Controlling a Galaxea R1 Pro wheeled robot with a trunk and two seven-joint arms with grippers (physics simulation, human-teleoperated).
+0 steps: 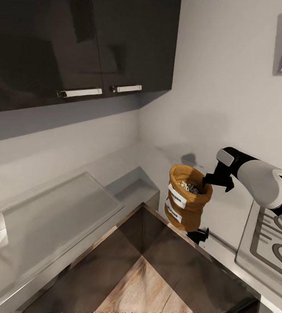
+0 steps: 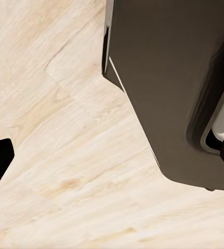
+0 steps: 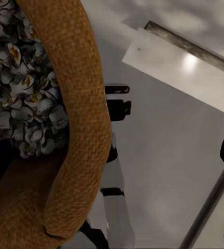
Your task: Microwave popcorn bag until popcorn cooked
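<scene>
Popcorn bag (image 1: pixel 188 198) on countertop, right end effector (image 1: pixel 208 180) open around rim; right wrist reveals popcorn (image 3: pixel 18 98) inside.

Popcorn bag (image 1: pixel 188 196) on countertop (image 1: pixel 62 213) corner, popcorn (image 1: pixel 189 187) inside; hob (image 1: pixel 278 243) right; cabinets (image 1: pixel 71 48) above-left.

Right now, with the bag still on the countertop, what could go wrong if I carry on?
1. The right pincer pinches only the rolled rim of the popcorn bag, so it could slip or swing.
2. The bag stands open, so the popcorn may spill.
3. It stands close to the countertop edge and beside the gas hob; a swing once lifted might clip them.
</scene>
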